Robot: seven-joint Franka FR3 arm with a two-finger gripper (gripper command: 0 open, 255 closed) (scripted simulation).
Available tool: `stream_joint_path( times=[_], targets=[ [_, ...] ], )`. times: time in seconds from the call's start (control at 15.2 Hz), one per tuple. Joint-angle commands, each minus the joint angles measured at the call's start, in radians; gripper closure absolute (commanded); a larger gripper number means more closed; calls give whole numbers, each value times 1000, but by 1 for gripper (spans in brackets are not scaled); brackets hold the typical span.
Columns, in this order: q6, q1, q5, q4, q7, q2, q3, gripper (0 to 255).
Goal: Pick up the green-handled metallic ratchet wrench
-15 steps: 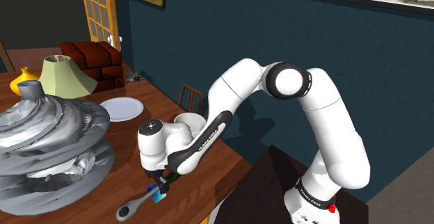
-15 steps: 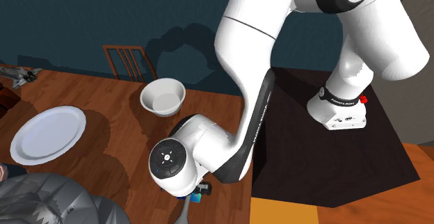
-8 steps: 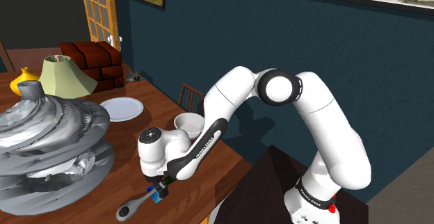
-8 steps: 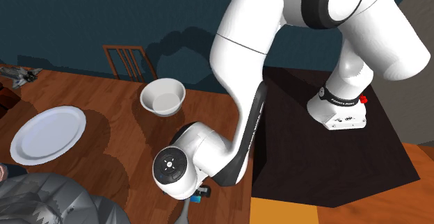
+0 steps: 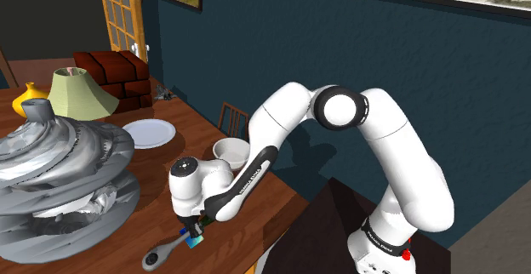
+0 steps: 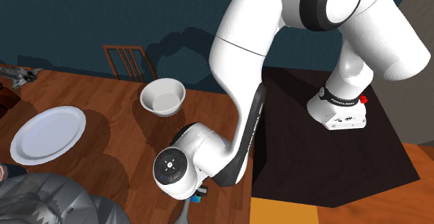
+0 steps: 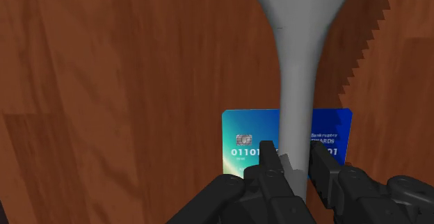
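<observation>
Two fingers of the gripper clasp the grey ratchet wrench across a blue card near the table edge.

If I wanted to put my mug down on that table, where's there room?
The widest bare stretch of table lies between the plate and the bowl. Crowded: the end with lampshade and bricks, the big grey sculpture beside the plate, and the edge where the gripper clasps the wrench over a card.
</observation>
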Motion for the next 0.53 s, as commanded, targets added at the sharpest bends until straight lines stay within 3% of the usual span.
stream_joint_path(
  times=[0.0, 0.46],
  targets=[
    [0, 0, 0, 0, 0, 0, 0, 255],
    [-31, -22, 26, -28, -16, -56, 29, 255]
  ],
)
